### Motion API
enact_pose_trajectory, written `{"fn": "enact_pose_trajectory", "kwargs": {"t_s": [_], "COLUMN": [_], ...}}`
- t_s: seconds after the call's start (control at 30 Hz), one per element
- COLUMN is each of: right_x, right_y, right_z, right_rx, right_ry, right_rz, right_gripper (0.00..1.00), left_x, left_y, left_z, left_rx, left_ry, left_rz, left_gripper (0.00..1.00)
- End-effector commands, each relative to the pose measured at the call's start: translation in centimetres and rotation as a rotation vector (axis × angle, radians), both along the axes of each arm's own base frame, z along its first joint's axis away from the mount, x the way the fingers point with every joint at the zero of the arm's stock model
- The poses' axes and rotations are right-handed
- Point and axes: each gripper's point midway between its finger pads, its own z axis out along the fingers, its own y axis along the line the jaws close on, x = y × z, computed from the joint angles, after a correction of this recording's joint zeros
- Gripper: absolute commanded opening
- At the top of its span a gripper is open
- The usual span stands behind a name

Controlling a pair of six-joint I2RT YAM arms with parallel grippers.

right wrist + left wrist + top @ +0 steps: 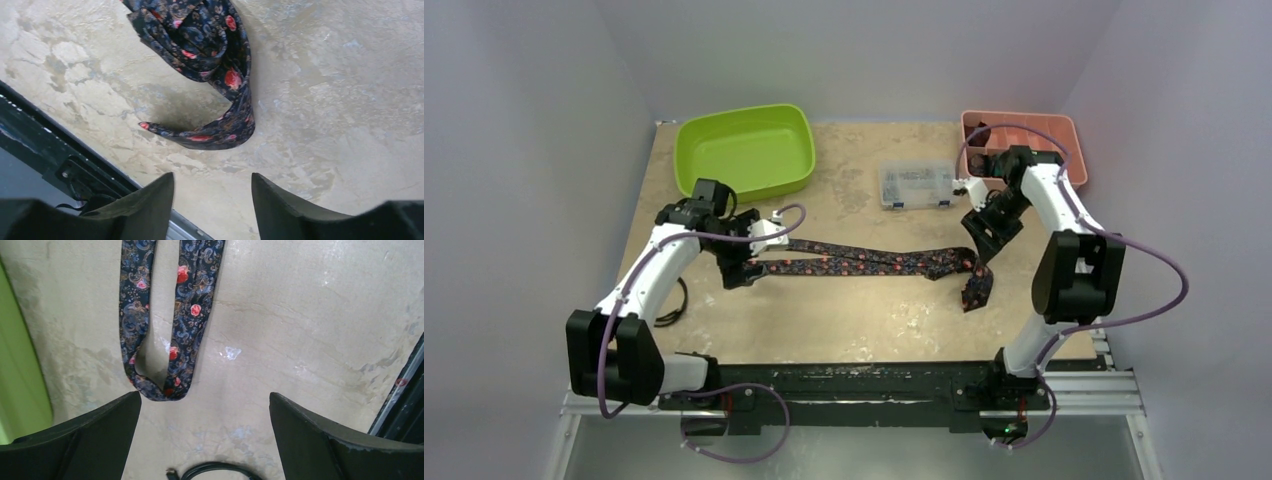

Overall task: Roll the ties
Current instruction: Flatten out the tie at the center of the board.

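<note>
One tie (874, 264), black with red-pink floral dots, lies folded lengthwise across the middle of the table. In the left wrist view its folded loop (172, 347) ends just beyond my left gripper (205, 407), which is open with only bare table between its fingers (100, 432). From above, the left gripper (742, 274) hovers at the tie's left end. The right gripper (212, 182) is open too, and the tie's bunched wide end (210, 55) lies on the table just past its tips. Seen from above, that gripper (984, 243) hangs over the tie's right end.
A lime green bin (746, 150) stands at the back left. A clear plastic box of small parts (916, 185) sits at the back centre. A salmon tray (1064, 135) at the back right holds several small dark objects (980, 131). A black cable (215, 469) lies near the left gripper. The dark front rail (45, 150) runs close to the right gripper.
</note>
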Motion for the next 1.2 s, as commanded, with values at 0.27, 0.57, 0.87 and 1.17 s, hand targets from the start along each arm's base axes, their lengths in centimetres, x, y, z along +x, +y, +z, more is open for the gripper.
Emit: {"fn": "enact_pose_trajectory", "kwargs": {"t_s": [0.27, 0.57, 0.87, 1.17], "right_x": [-3.5, -2.6, 4.2, 1.2], "right_y": [9.2, 0.5, -6.1, 11.0], "right_z": [-1.5, -4.4, 2.9, 0.2], "right_rx": [-0.034, -0.253, -0.269, 0.103], "right_ry": [-0.02, 0.025, -0.139, -0.084], "right_rz": [0.209, 0.069, -0.081, 0.01], "right_gripper": [0.37, 0.24, 0.46, 0.48], "left_x": [2.5, 2.5, 3.1, 3.3], "left_y": [-2.3, -0.6, -0.4, -0.3], "left_z": [0.8, -2.1, -2.7, -2.2], "left_rx": [-0.166, -0.101, -0.097, -0.102], "left_ry": [0.045, 0.098, 0.104, 0.106], "left_rz": [0.255, 0.342, 0.363, 0.397], "left_gripper": [1.0, 1.0, 1.0, 1.0]}}
